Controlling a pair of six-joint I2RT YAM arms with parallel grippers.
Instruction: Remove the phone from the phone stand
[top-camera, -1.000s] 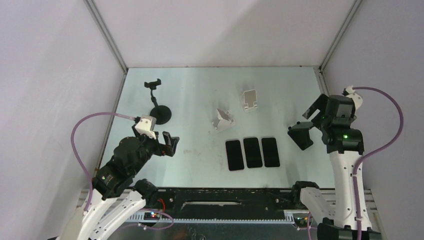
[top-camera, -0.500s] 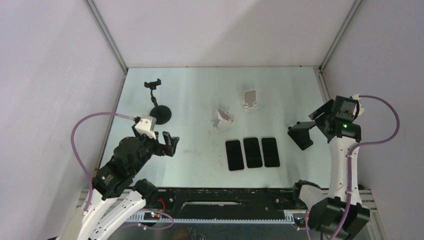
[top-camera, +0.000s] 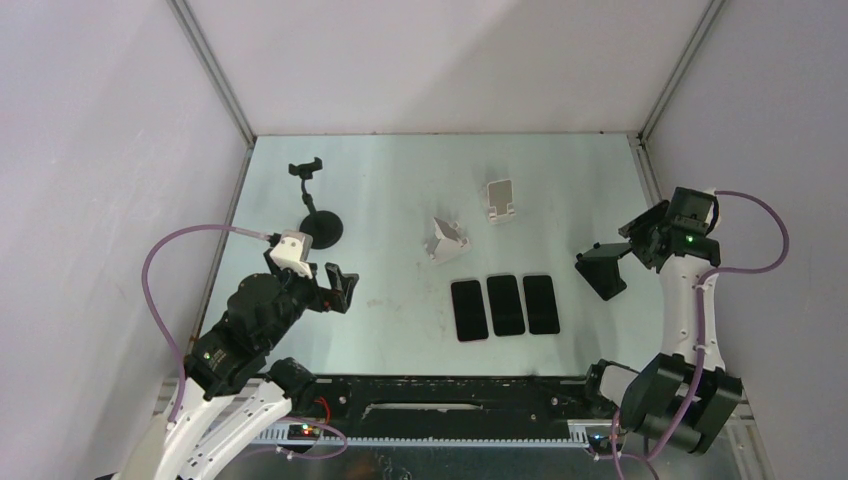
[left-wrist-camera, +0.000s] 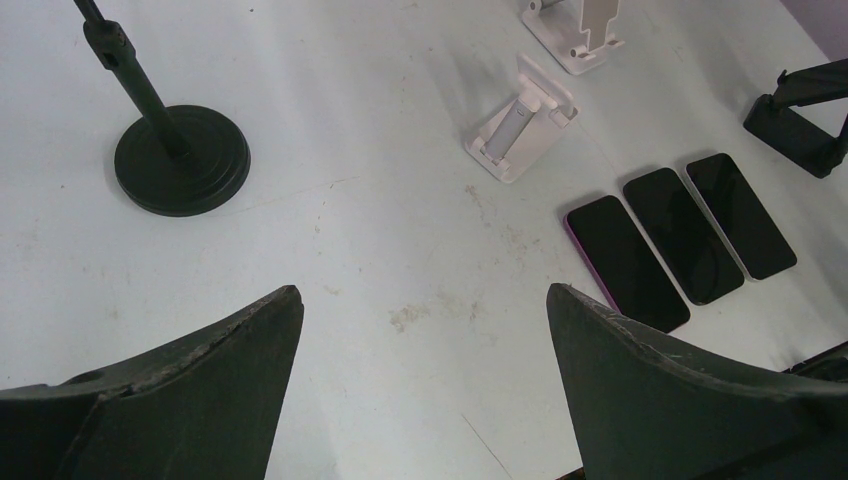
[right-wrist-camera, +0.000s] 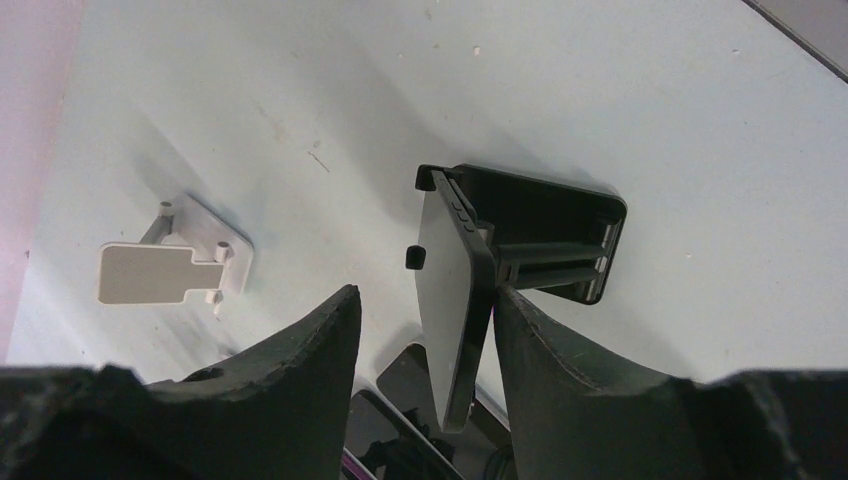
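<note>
A black phone stand (top-camera: 603, 272) stands at the right of the table and holds a dark phone (right-wrist-camera: 452, 290) leaning upright in it. In the right wrist view the stand's base (right-wrist-camera: 560, 225) lies behind the phone. My right gripper (right-wrist-camera: 425, 295) is open with the phone's upper edge between its fingers. The right finger (right-wrist-camera: 540, 350) is against the phone's back and the left finger stands apart from its face. In the top view the right gripper (top-camera: 632, 248) is at the stand's right side. My left gripper (left-wrist-camera: 420, 300) is open and empty over bare table at the left (top-camera: 343, 286).
Three dark phones (top-camera: 506, 305) lie flat side by side in the middle front. Two white folding stands (top-camera: 446, 240) (top-camera: 500, 200) stand behind them. A black gooseneck stand with a round base (top-camera: 318, 222) is at the back left. Walls enclose the table.
The right arm has changed posture: its wrist has swung right and back and the forearm now stands more upright, while its gripper stays at the black stand. The left arm has not moved.
</note>
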